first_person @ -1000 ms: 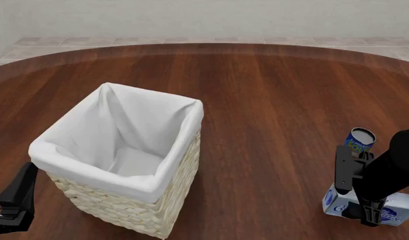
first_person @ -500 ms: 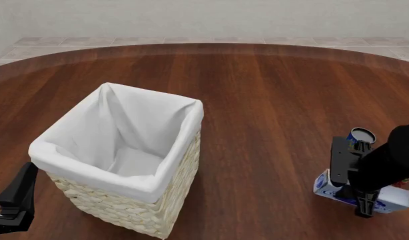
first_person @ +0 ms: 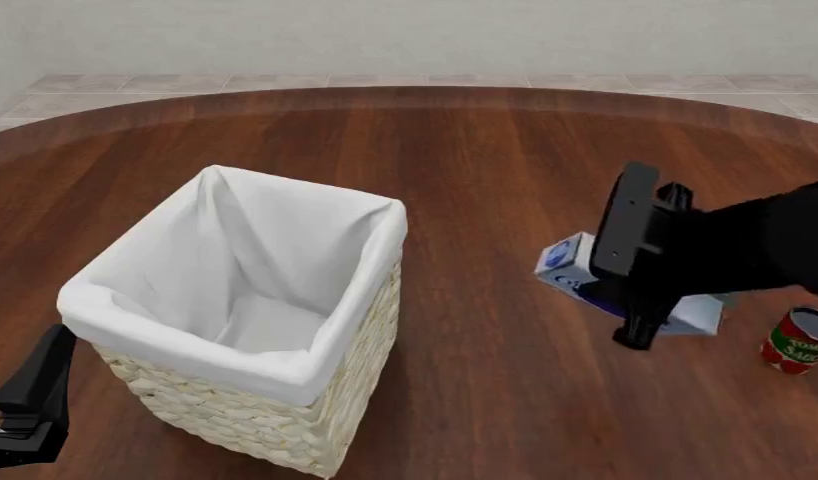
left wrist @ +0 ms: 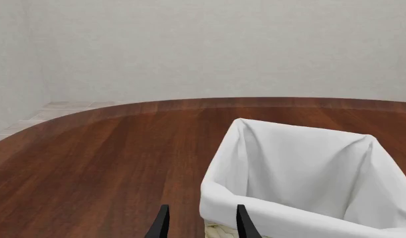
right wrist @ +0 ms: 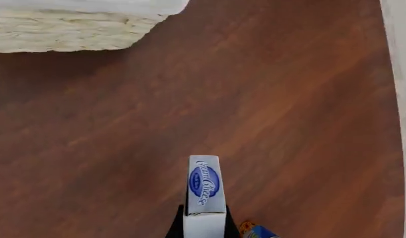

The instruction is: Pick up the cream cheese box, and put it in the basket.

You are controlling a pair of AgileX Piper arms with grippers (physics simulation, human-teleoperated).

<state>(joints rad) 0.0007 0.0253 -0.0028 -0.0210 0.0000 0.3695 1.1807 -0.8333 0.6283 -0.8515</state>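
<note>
Cream cheese box (first_person: pixel 569 262) is pinched in my right gripper (first_person: pixel 620 270), held above the table (first_person: pixel 516 150) to the right of the basket (first_person: pixel 269 405). My left gripper (left wrist: pixel 199 225) sits spread just beside the basket, holding nothing.

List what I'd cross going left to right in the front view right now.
Left hand → basket → cream cheese box, held in the right hand → red can.
</note>
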